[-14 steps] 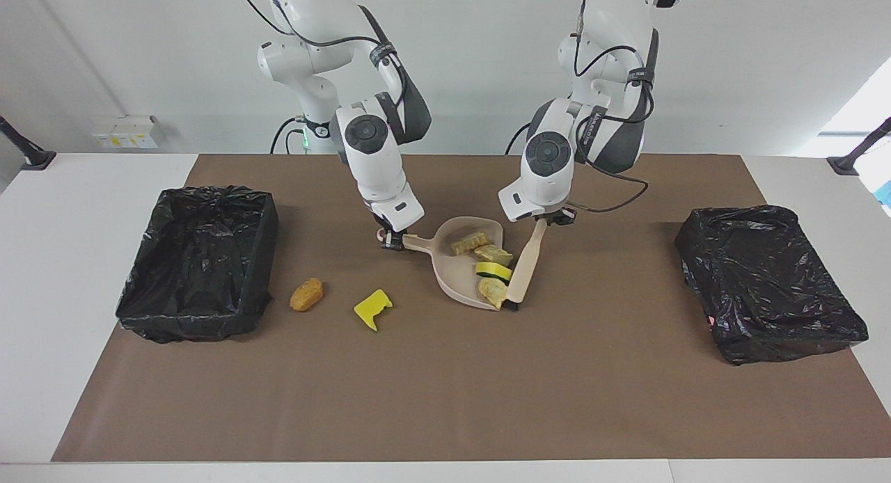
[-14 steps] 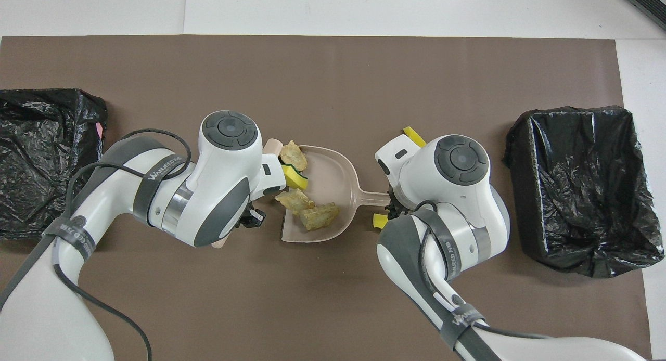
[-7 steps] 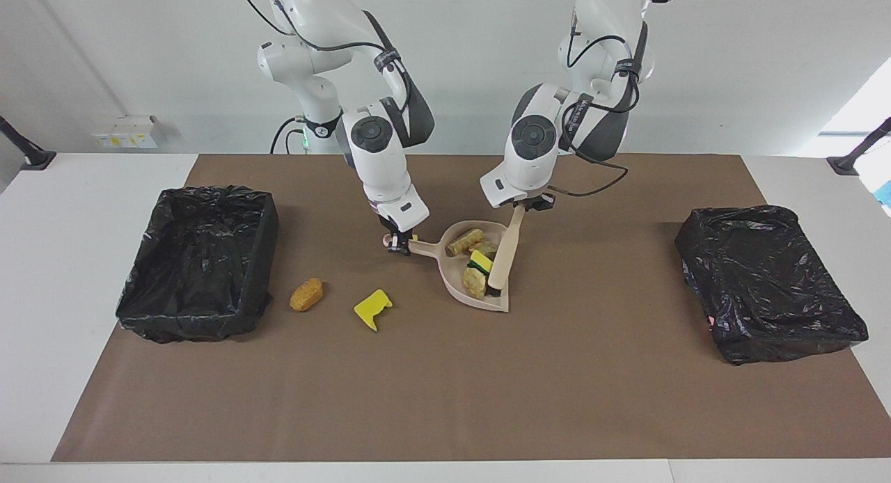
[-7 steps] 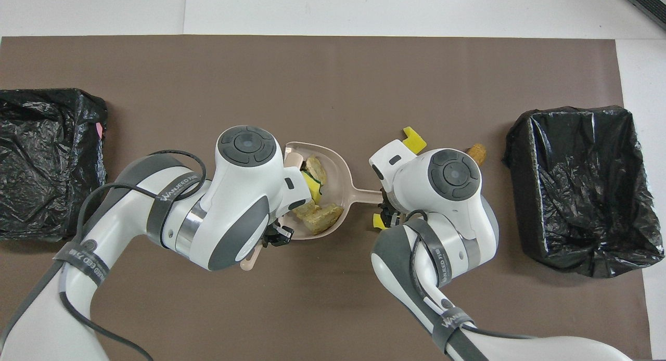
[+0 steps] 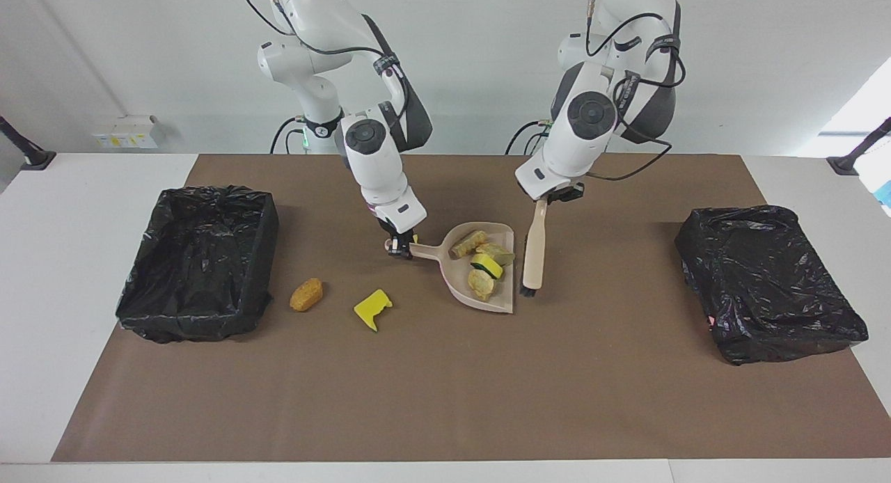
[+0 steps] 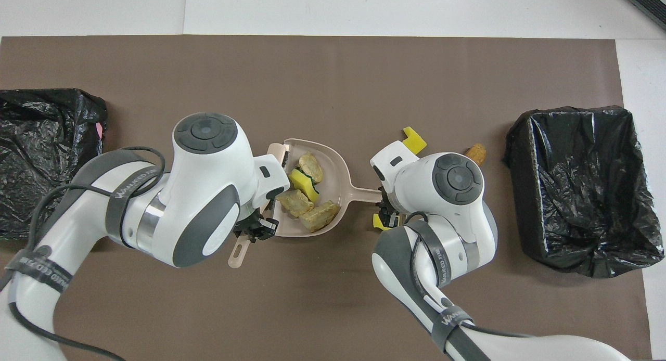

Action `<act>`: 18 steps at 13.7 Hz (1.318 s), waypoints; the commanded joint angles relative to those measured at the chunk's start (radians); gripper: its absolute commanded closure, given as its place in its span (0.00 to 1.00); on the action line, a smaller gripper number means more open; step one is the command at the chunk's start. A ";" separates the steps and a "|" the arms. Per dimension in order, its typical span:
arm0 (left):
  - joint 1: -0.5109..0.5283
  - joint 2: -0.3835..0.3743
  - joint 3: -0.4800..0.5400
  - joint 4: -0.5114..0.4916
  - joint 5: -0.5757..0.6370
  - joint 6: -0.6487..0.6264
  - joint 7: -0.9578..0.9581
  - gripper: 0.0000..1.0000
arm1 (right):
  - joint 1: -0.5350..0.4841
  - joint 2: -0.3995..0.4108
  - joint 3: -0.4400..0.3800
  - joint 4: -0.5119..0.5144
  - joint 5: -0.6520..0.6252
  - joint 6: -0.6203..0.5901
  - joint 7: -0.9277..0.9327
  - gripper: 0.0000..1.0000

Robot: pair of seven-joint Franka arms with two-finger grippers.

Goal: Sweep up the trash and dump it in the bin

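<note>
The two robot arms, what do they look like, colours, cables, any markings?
Both arms, left and right, have glossy white rounded shells with dark grey joint sections and round dark grey caps. Black cables loop along them, strapped by black bands with white lettering. Each wrist ends in a small black gripper: left gripper, right gripper.

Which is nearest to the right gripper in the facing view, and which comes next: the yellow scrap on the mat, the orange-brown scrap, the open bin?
From the right gripper, shut on the dustpan handle:
1. Yellow scrap, on the mat beside the dustpan.
2. Orange-brown scrap, between the yellow scrap and the bin.
3. Open bin, at the right arm's end.
</note>
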 commanded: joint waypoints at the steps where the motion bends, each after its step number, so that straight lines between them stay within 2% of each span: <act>1: 0.027 -0.068 0.010 -0.004 -0.022 -0.043 -0.006 1.00 | -0.012 0.003 0.009 -0.020 0.058 0.048 -0.081 1.00; 5: 0.094 -0.150 0.010 -0.005 -0.025 -0.147 -0.004 1.00 | -0.023 -0.003 0.009 0.030 0.087 0.006 -0.155 1.00; 8: 0.094 -0.193 0.010 -0.051 -0.028 -0.196 -0.013 1.00 | -0.064 -0.017 0.008 0.151 0.087 -0.190 -0.191 1.00; 10: 0.093 -0.222 0.010 -0.097 -0.028 -0.184 -0.012 1.00 | -0.097 -0.050 0.003 0.172 0.086 -0.273 -0.196 1.00; 15: 0.042 -0.381 0.006 -0.347 -0.083 0.033 -0.050 1.00 | -0.244 -0.103 -0.003 0.237 0.074 -0.456 -0.253 1.00; 18: -0.111 -0.332 0.001 -0.367 -0.083 0.173 -0.227 1.00 | -0.348 -0.132 -0.006 0.261 0.049 -0.517 -0.309 1.00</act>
